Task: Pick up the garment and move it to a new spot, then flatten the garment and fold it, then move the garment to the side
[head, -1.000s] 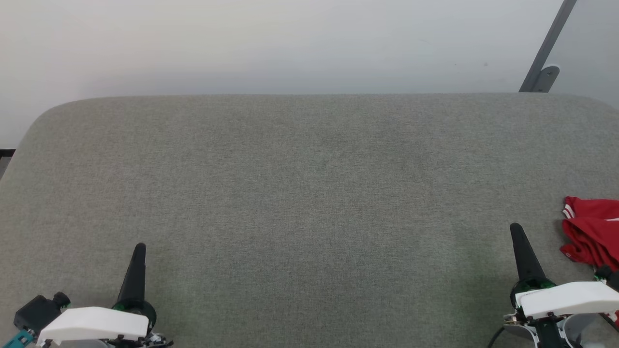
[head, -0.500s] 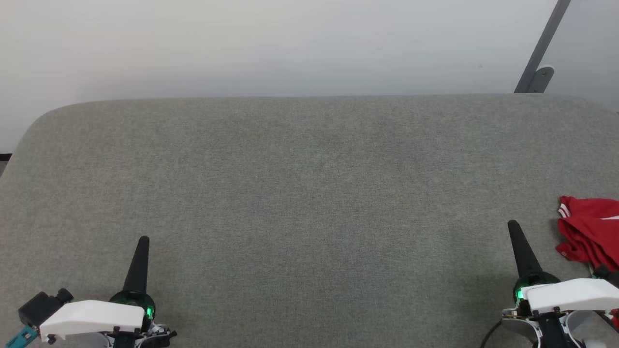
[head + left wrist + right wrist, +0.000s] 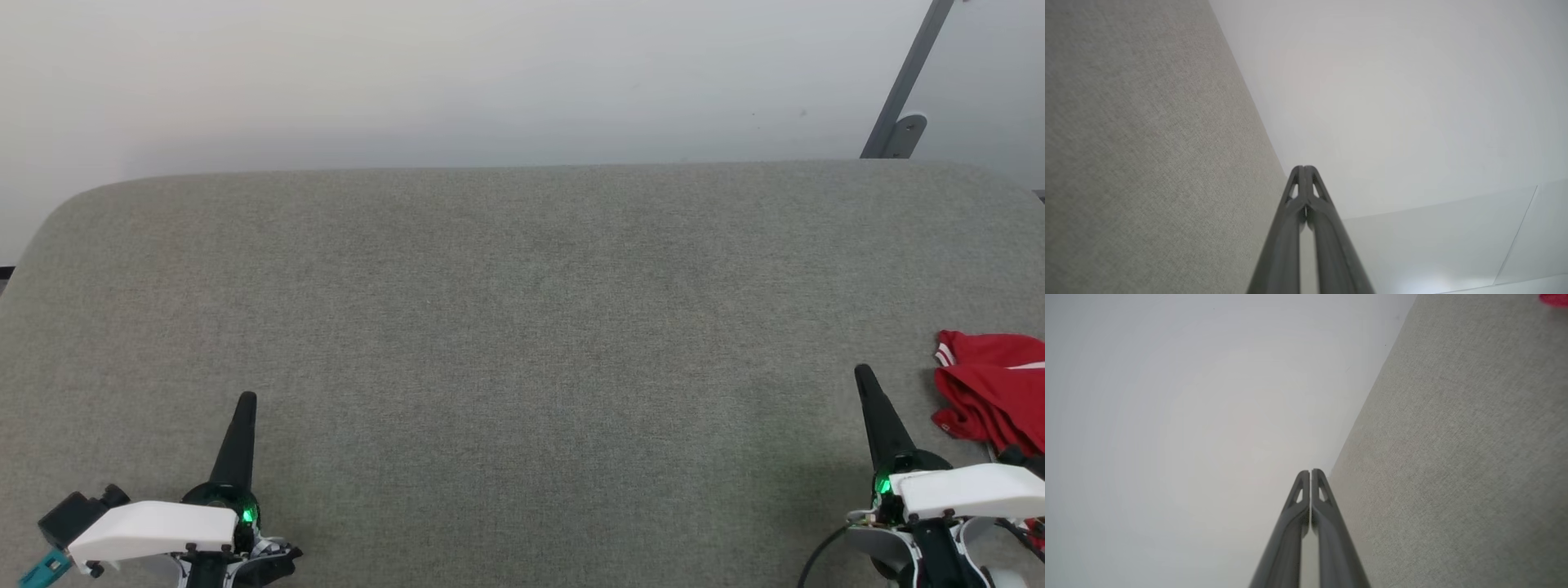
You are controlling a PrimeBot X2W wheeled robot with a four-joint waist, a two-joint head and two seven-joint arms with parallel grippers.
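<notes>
Left tool: we see the left gripper [image 3: 246, 398] at the lower left of the head view. Its two dark fingers are pressed into a single spike pointing up the frame, with nothing gripped.
Left wrist check: the left gripper [image 3: 1303, 168] has its tips meeting, with only a hairline seam further down. It is empty, and the padded surface runs along its left side.
Right tool: we see the right gripper [image 3: 862, 372] at the lower right of the head view. Its fingers are fully together and lean slightly left, and it holds nothing.
Right wrist check: the right gripper [image 3: 1310, 472] has its tips touching and no cloth between them.
Task item: the garment [image 3: 990, 382] lies crumpled on the padded surface at the right edge of the head view and is cut off by the frame. It is red, with red-and-white striped trim at its upper left corner.
Garment vs right tool: it lies just right of the fingers and clear of the fingertips. Its lower part runs behind the white wrist housing [image 3: 967, 490], so we cannot tell whether they touch there.
Garment, wrist view: a red sliver of the garment [image 3: 1554, 299] shows in the top right corner.
Surface: the padded surface [image 3: 522, 310] is grey woven fabric with rounded far corners.
Backdrop: a pale wall [image 3: 490, 73] with a slanted grey strut [image 3: 908, 86] at the upper right.
</notes>
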